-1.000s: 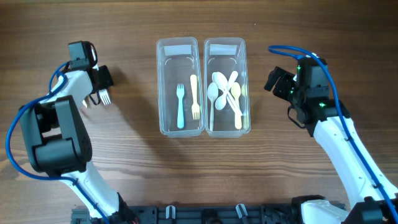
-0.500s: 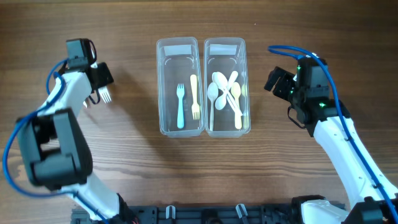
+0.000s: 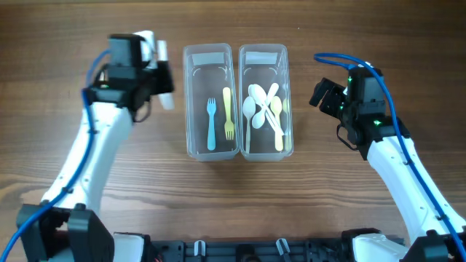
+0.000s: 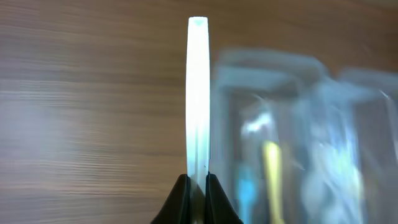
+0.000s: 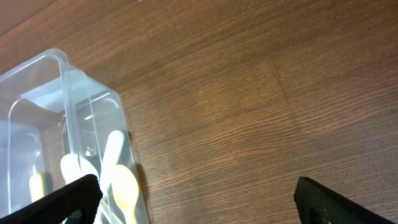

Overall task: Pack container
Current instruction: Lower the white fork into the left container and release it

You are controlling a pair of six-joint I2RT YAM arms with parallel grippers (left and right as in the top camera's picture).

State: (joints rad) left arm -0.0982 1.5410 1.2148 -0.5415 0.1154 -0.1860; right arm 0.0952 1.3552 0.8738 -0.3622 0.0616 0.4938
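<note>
Currently the left gripper (image 4: 198,202) clamps the middle of a white utensil (image 4: 198,93), just left of the fork container (image 3: 210,49), long axis roughly parallel to its long side; the open right gripper (image 5: 199,202) sits farther off

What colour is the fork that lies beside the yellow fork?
The fork is light blue, best seen in the overhead view.

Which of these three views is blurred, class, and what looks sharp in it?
Left wrist view: the bins are smeared, while the white handle in the left end effector is crisp. Right wrist view: the table shows sharp grain. Overhead view: sharp except for the blurred left arm, evenly lit.
</note>
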